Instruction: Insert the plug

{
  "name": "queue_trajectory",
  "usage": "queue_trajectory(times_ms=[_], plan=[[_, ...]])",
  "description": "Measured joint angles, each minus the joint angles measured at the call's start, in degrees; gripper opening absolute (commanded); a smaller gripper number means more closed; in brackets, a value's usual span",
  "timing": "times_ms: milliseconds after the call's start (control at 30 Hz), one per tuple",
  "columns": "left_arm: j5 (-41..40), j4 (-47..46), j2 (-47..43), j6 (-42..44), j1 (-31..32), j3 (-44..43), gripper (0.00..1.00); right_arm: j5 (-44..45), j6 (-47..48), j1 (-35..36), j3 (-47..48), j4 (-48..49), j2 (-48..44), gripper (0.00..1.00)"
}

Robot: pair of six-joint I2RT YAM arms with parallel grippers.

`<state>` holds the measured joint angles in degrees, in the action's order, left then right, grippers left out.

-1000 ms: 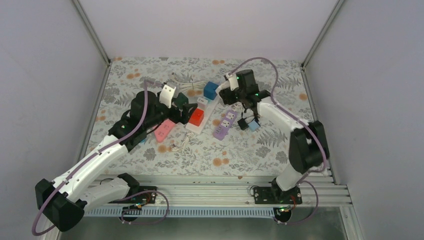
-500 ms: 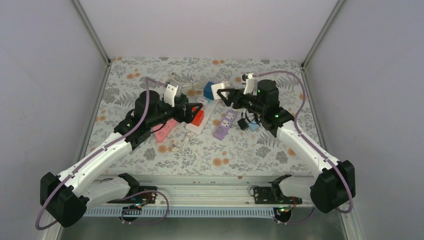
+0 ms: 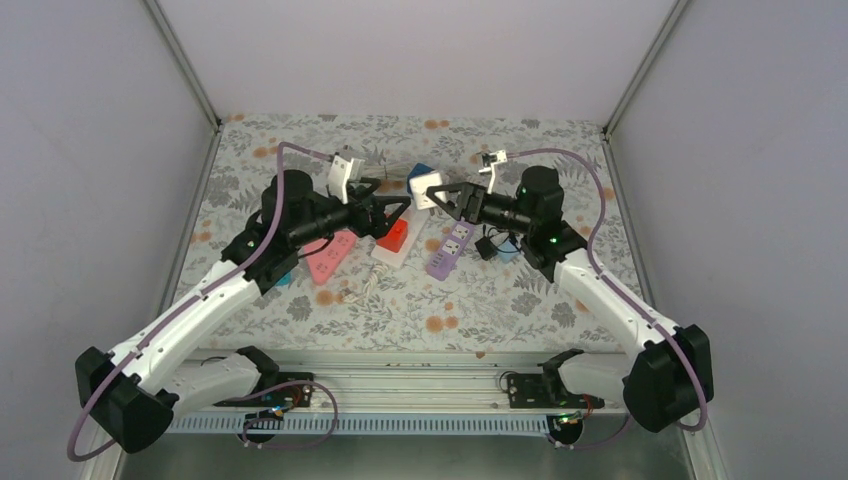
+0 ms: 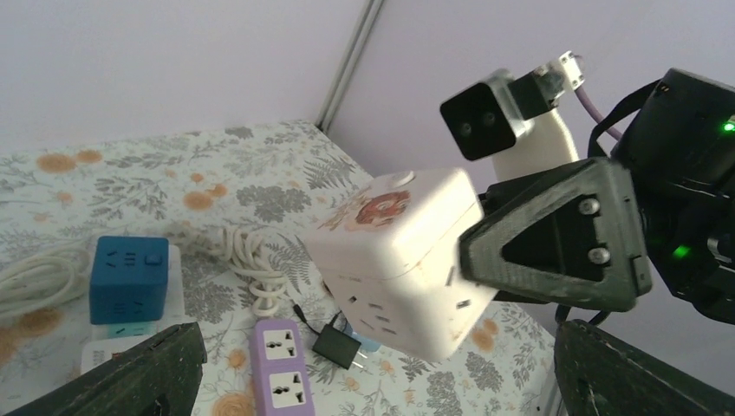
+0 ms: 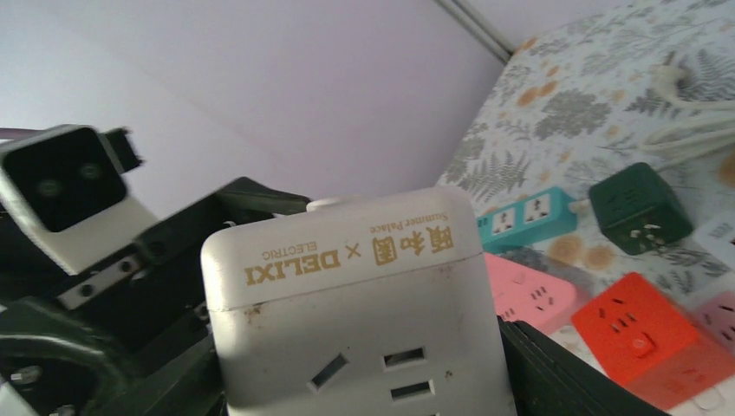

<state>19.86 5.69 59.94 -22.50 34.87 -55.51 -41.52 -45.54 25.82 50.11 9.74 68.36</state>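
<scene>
My right gripper (image 3: 447, 196) is shut on a white cube socket (image 3: 430, 189) and holds it in the air above the middle of the table. The cube fills the right wrist view (image 5: 355, 303), socket holes facing the camera, with my right gripper (image 5: 347, 377) clamping its two sides. My left gripper (image 3: 398, 210) stands open just left of the cube, facing it, with nothing between its fingers. In the left wrist view the cube (image 4: 399, 260) hangs between and beyond the left gripper (image 4: 379, 351). A small black plug (image 4: 344, 346) lies on the floral cloth beside the purple strip, also visible from above (image 3: 487, 247).
A purple power strip (image 3: 450, 248), a red cube socket (image 3: 393, 235) on a white strip and a pink strip (image 3: 328, 262) lie under the grippers. A blue cube (image 4: 128, 277), a green cube (image 5: 640, 208), a teal strip (image 5: 524, 217) and coiled white cord (image 4: 251, 269) lie around them.
The right arm lifted the white cube over the middle. The left gripper rose a little and turned to face the cube.
</scene>
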Motion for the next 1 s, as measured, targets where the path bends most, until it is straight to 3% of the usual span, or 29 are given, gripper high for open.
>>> queue_trajectory(times_ms=[400,700,1000], plan=[[4.42,-0.79,-0.02,-1.64,0.31,-1.36,1.00,-1.99,-1.66,0.24,0.83,1.77,-1.01,0.62],[-13.44,-8.79,1.57,3.32,8.31,2.78,1.00,18.34,-15.96,6.88,1.07,0.81,-4.87,0.64],[-31.04,-23.04,4.44,7.65,16.02,7.10,1.00,27.36,-26.82,8.83,3.10,-2.16,-4.11,0.65]])
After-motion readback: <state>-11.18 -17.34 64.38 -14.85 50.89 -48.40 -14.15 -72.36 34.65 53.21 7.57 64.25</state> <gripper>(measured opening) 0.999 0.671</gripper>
